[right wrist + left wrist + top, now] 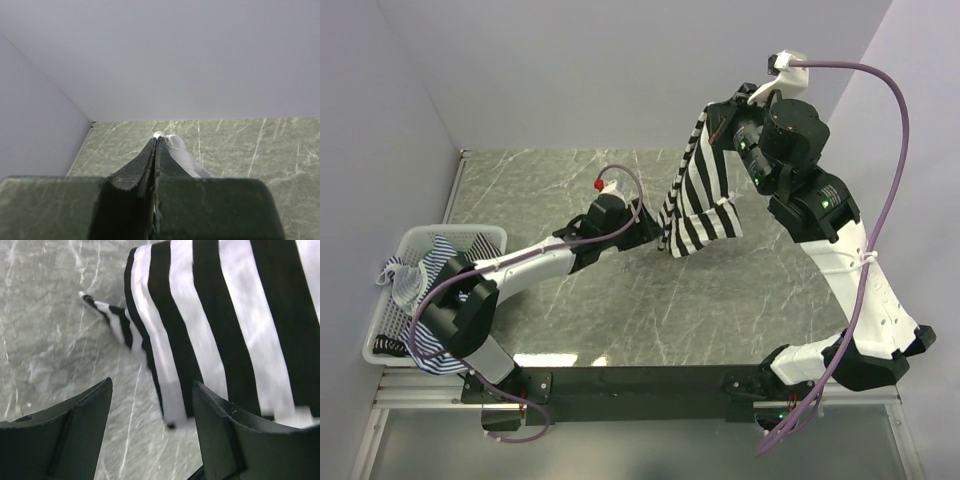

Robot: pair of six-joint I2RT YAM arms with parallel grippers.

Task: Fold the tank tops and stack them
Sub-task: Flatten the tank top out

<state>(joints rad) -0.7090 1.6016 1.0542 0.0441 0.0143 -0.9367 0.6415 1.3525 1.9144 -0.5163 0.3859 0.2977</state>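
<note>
The black-and-white striped tank top hangs in the air above the back of the table, its lower edge dangling free. My right gripper is raised high and shut on its top edge; the right wrist view shows a pinch of white cloth caught between the closed right gripper. My left gripper reaches to the hanging top's lower left corner and stands open. In the left wrist view the striped cloth hangs just past the left gripper, its bottom corner in front of the gap. Blue-and-white striped tank tops lie in the basket.
A white mesh basket stands at the table's left edge, beside the left arm's elbow. Grey walls close the table on the left, back and right. The marble tabletop lies below the hanging top.
</note>
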